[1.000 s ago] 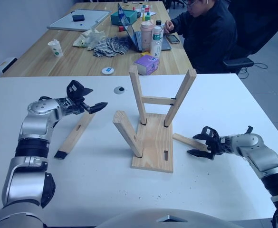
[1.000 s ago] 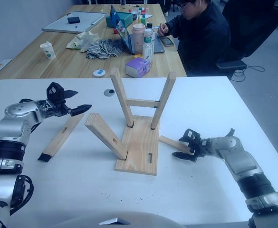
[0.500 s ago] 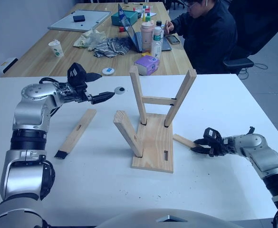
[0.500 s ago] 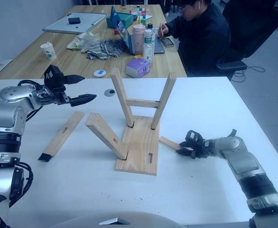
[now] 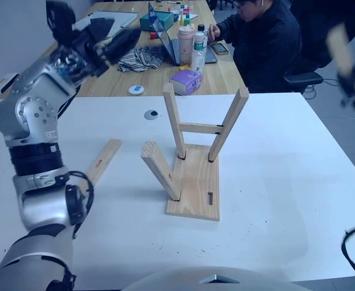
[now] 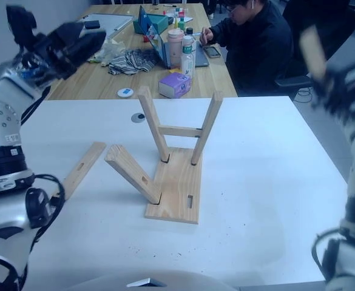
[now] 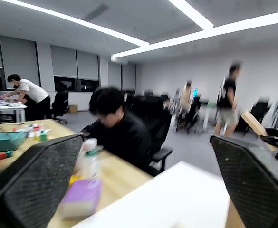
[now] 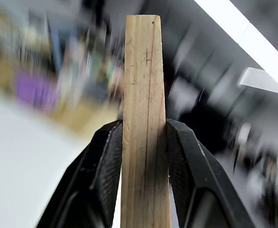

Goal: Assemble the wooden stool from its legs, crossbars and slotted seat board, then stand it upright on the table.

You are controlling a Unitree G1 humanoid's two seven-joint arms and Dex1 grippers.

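Note:
The slotted seat board [image 5: 196,188] lies flat on the white table [image 5: 274,182]. Two legs joined by a crossbar [image 5: 200,128] stand upright in it, and a third leg [image 5: 160,170] leans in a slot at its left edge. A loose leg [image 5: 105,159] lies on the table to the left. My left gripper [image 5: 107,39] is open, raised high at the far left above the table's back edge; its fingers [image 7: 34,185] hold nothing. My right gripper [image 6: 341,85] is raised high at the right edge, shut on a short wooden bar [image 8: 146,142] that sticks up from it [image 6: 314,47].
Behind the white table stands a wooden table [image 5: 50,76] with a laptop [image 5: 165,36], bottles [image 5: 198,51], a purple box [image 5: 186,80], a cup and cloth; a person sits at it. A small round dark-centred disc [image 5: 152,114] lies near the white table's back edge.
Both arms have swung upward. The right gripper closed on the short bar beside the seat board and lifted it high at the right. The left gripper rose from above the loose leg.

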